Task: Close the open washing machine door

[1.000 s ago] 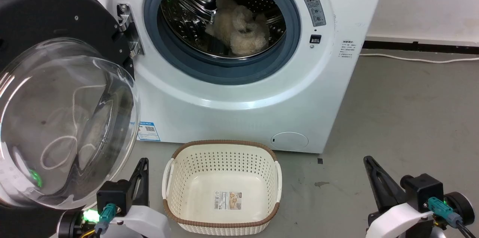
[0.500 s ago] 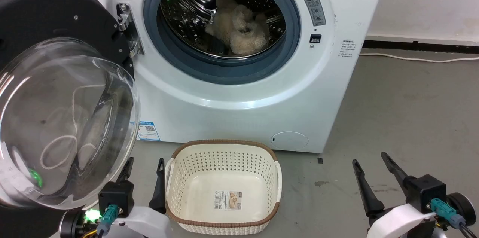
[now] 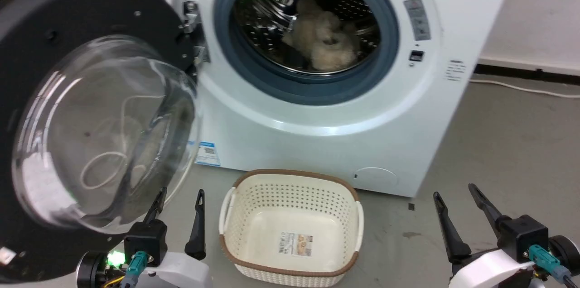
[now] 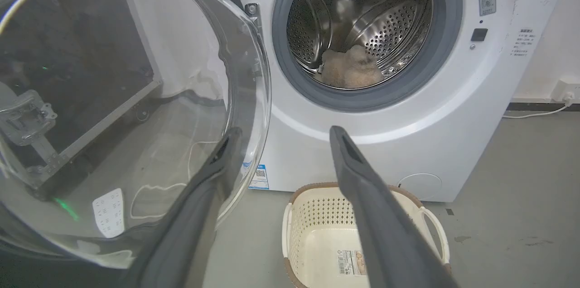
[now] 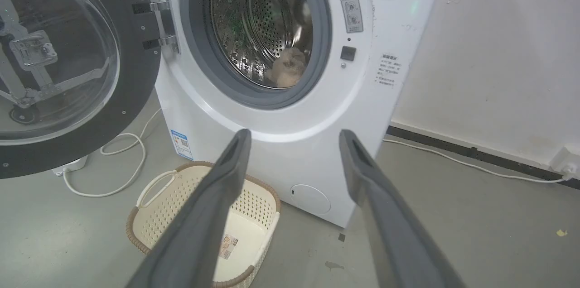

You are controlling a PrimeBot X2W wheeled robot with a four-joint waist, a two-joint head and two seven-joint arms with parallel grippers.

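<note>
In the head view, the washing machine door (image 3: 104,129) is hanging wide open at the far left. Its black rim is running off the picture at 9 o'clock, and its clear bowl is bulging toward the camera. The left gripper (image 3: 181,191) is waiting just below that bowl with its two dark fingers spread apart and gripping nothing. The door is lying at about 11 o'clock from it. The left finger's tip is overlapping the bowl's lower edge, and I cannot tell whether the two are touching.

The metal hinge (image 3: 192,30) is sitting at 2 o'clock on the door's rim, joining it to the white washer (image 3: 344,134). The door is therefore turning about an upright axis on its right side, with its free edge out at 9 o'clock. The grey-ringed drum opening is gaping at 1 o'clock from the left gripper, with a fluffy beige bundle (image 3: 324,43) lying inside. A cream basket (image 3: 290,174) is standing on the floor between the two arms, just in front of the washer.

The right gripper (image 3: 453,190) is resting at the lower right, likewise spread and unloaded, with the door well apart from it at 10 o'clock.

The left arm is by far the nearer. In my judgement it will be needing to get behind the rim near the free edge and sweep it rightward toward the opening.
</note>
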